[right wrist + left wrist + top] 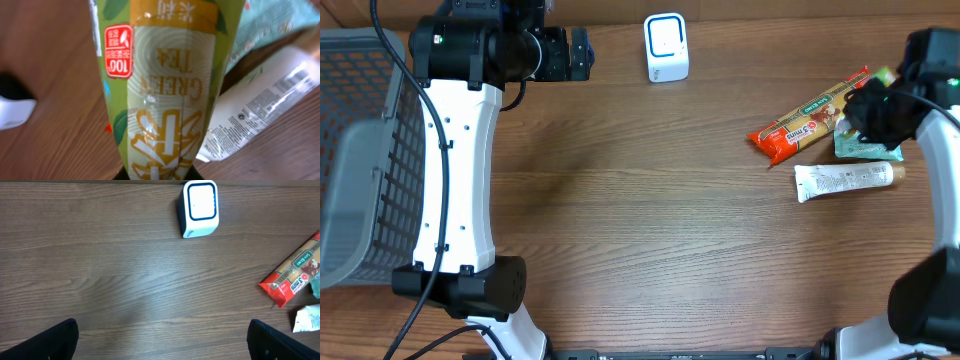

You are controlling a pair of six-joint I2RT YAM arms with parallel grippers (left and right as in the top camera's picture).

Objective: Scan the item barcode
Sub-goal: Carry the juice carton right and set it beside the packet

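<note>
A white scanner (666, 47) stands at the far edge of the brown surface (650, 220). A long red packet (807, 117) and a white tube (847, 180) lie beside the right pincer (868, 108). A gray basket (360, 150) sits on the left.

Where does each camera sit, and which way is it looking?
Overhead: above the table, facing straight down on scanner, basket, left arm, right arm.
Left wrist: high, facing the scanner; open left gripper at bottom corners.
Right wrist: right against the green tea packet held by the right gripper, barely visible; white tube behind.
Shared: overhead and left wrist both show the scanner and red snack packet.
</note>
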